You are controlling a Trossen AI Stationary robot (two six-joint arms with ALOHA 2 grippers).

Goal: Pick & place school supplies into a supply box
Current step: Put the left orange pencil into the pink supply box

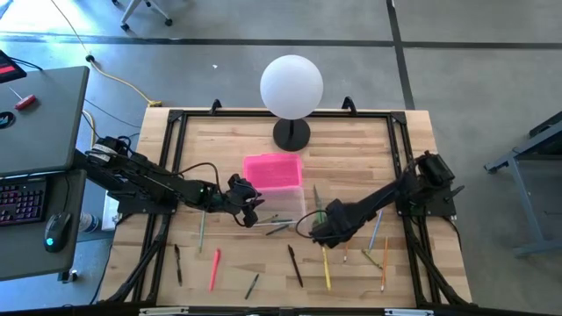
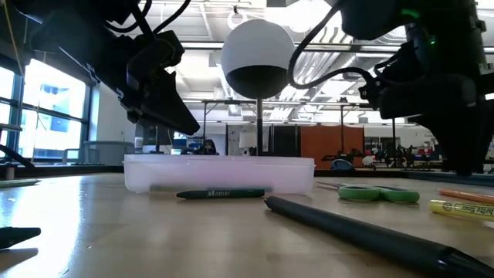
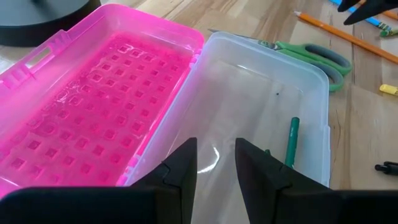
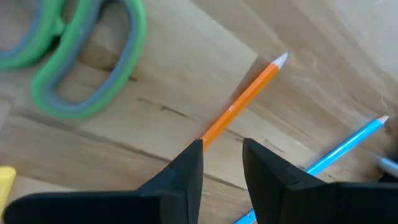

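The supply box lies open mid-table, its pink lid [image 1: 273, 170] folded flat toward the far side and its clear tray [image 1: 283, 204] nearer. My left gripper [image 3: 216, 163] hangs open above the tray's left end, holding nothing. A green pencil [image 3: 291, 140] lies on the table along the tray's near wall. My right gripper [image 4: 222, 158] is open, low over the table right of the tray. One of its fingers stands over the shaft of an orange pencil [image 4: 242, 99]. The green-handled scissors [image 4: 93, 56] lie just beside it, and a blue pencil [image 4: 345, 146] lies nearby.
A white globe lamp [image 1: 291, 88] on a black base stands behind the box. Pens and pencils lie scattered on the near half: a red one [image 1: 213, 269], a black one [image 1: 295, 265], a yellow one [image 1: 327, 268]. Black frame rails [image 1: 167, 158] border the table.
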